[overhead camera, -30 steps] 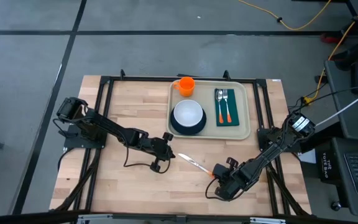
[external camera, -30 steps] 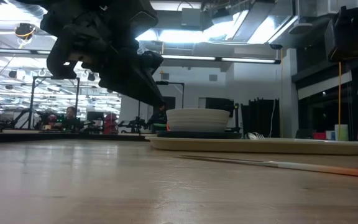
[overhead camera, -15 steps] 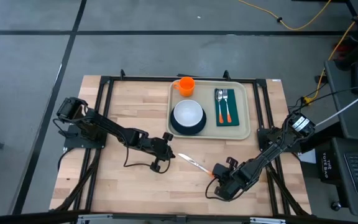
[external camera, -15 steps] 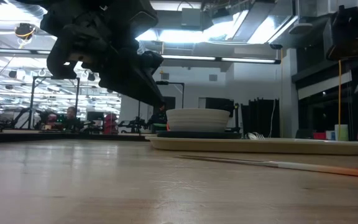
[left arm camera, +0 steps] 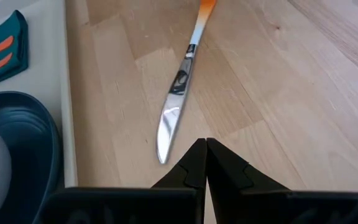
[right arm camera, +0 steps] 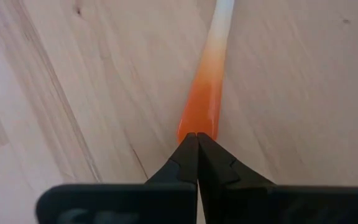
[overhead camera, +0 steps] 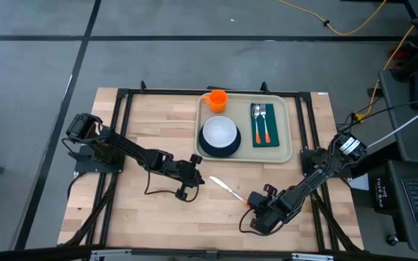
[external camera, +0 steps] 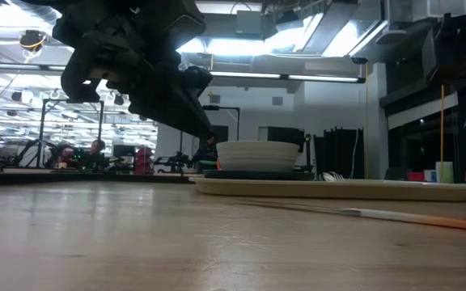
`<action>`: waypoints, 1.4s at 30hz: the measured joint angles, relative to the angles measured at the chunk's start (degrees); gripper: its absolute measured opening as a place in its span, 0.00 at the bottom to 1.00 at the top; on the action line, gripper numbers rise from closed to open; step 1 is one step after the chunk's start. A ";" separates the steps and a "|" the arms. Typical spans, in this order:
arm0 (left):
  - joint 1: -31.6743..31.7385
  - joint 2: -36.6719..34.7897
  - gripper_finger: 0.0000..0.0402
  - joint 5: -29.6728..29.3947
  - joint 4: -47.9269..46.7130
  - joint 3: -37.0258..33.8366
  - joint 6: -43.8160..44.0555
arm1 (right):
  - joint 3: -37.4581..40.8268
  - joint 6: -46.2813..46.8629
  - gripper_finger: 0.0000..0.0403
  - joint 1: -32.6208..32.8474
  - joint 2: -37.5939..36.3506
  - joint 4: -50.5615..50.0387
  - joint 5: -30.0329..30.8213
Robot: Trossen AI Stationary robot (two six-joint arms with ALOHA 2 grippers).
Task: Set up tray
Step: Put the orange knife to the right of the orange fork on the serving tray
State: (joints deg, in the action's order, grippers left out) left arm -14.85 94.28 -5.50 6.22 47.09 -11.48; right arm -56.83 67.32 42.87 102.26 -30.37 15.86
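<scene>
Beige rimmed tray [overhead camera: 290, 129] holds tableware; left claw [overhead camera: 197, 159] and right claw [overhead camera: 250, 202] both closed, empty.

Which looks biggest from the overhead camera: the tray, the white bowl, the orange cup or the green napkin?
1. The tray, clearly largest.
2. The green napkin.
3. The white bowl, looking smaller than the napkin.
4. The orange cup, smallest.

Evenly and brightly lit from overhead in the high view, with only faint, soft shadows. Strongly backlit in the low view: ceiling lights [external camera: 241, 77] glaring from 10 to 1 o'clock, silhouetted arm [external camera: 132, 56], blurred foreground table [external camera: 136, 242]. Softly focused at the wrists.
</scene>
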 joint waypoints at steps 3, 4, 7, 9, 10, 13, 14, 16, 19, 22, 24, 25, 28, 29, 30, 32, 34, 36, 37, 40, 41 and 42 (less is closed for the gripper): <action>0.02 0.00 0.02 0.00 -0.02 0.00 0.25 | 0.00 -0.06 0.00 0.00 0.02 -0.09 -0.07; 0.02 0.00 0.02 0.00 0.00 0.00 0.25 | -0.01 -0.08 0.00 0.00 0.02 -0.15 -0.26; 0.01 0.00 0.02 0.00 -0.02 0.00 0.25 | -0.01 -0.06 0.00 0.00 0.02 -0.21 -0.63; 0.02 0.00 0.02 0.00 -0.02 0.00 0.25 | -0.01 -0.06 0.00 0.00 0.02 -0.38 -0.64; 0.01 0.00 0.02 0.00 -0.01 0.00 0.25 | -0.01 -0.04 0.00 0.00 0.07 -0.50 -0.66; 0.01 0.00 0.02 0.00 -0.02 0.00 0.25 | -0.10 -0.06 0.00 0.00 0.24 -0.61 -0.55; 0.00 0.00 0.02 -0.02 0.00 0.00 0.25 | -0.10 -0.05 0.00 0.00 0.24 -0.63 -0.55; 0.00 0.00 0.02 -0.02 0.00 0.00 0.25 | -0.10 -0.05 0.00 0.00 0.25 -0.65 -0.47; 0.00 0.00 0.03 -1.01 0.00 0.00 0.25 | -0.10 -0.06 0.00 0.00 0.28 -0.93 -0.42; -0.03 0.00 0.05 -3.02 0.00 0.00 0.25 | -0.10 -0.06 0.00 0.00 0.28 -1.14 -0.41; -0.03 0.00 0.08 -3.74 0.00 0.00 0.54 | -0.08 -0.10 0.00 0.00 0.28 -1.31 -0.38; -0.03 0.00 0.09 -3.87 0.00 0.00 0.93 | -0.08 -0.10 0.00 0.00 0.28 -1.31 -0.34; -0.03 0.00 0.15 -3.87 0.00 0.00 1.77 | -0.07 -0.09 0.00 0.00 0.31 -1.31 -0.26; -0.03 0.00 0.17 -3.87 0.00 0.00 1.75 | -0.07 -0.10 0.00 0.00 0.31 -1.31 -0.26; -0.03 0.00 0.19 -3.87 0.01 0.00 1.75 | -0.07 -0.08 0.00 0.00 0.31 -1.31 -0.26; -0.05 0.00 0.24 -3.87 0.05 0.00 1.31 | -0.05 -0.10 0.00 0.01 0.31 -1.31 -0.26; -0.05 0.00 0.29 -3.87 0.07 0.00 -0.81 | -0.05 -0.10 0.00 0.02 0.33 -1.31 -0.03; -0.14 0.00 0.33 -3.87 0.07 0.00 -2.76 | -0.03 -0.10 0.00 0.04 0.34 -1.29 0.15; -0.16 -0.02 0.35 -3.89 0.24 0.00 -3.36 | -0.01 -0.10 0.00 0.04 0.35 -1.31 0.16; -0.26 -0.02 0.39 -3.88 2.27 -0.02 -0.48 | -0.01 -0.08 0.00 0.02 0.35 -1.33 0.17; -0.34 -0.02 0.40 -3.94 2.88 -0.02 0.49 | -0.01 -0.10 0.00 0.04 0.35 -1.33 0.17; -0.42 -0.02 0.40 -4.05 3.20 -0.02 0.72 | -0.01 -0.12 0.00 0.02 0.35 -1.35 0.17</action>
State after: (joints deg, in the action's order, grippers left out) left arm -15.27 94.26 -9.54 9.42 47.07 -10.76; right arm -56.84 67.20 42.89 102.61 -31.72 16.02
